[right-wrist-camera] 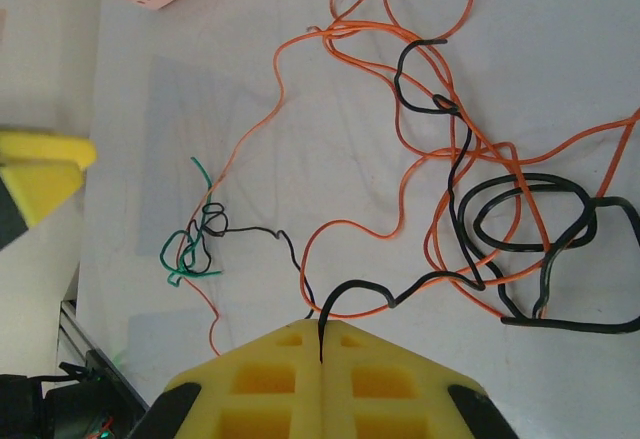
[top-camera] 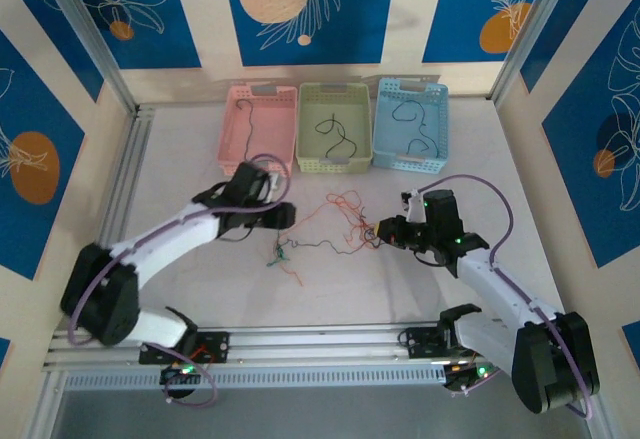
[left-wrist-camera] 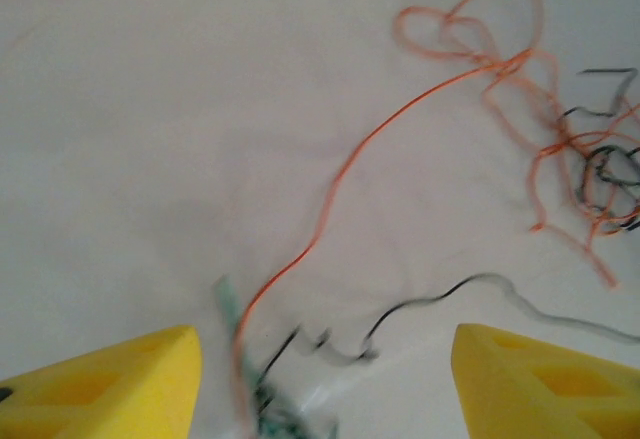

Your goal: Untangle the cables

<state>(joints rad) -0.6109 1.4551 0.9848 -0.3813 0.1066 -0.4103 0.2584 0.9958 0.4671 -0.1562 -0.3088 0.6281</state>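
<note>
Sprawling across white table (top-camera: 400, 289), tangled cables (top-camera: 340, 221), pastel baskets (top-camera: 310, 164) behind, blue-patterned walls (top-camera: 330, 9)

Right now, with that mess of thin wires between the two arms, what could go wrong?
The right gripper is shut on a black cable that loops through the orange cable; pulling may tighten that knot rather than free it. A black strand also seems to reach the green cable clump, so a pull could drag it from under the open left gripper.
</note>
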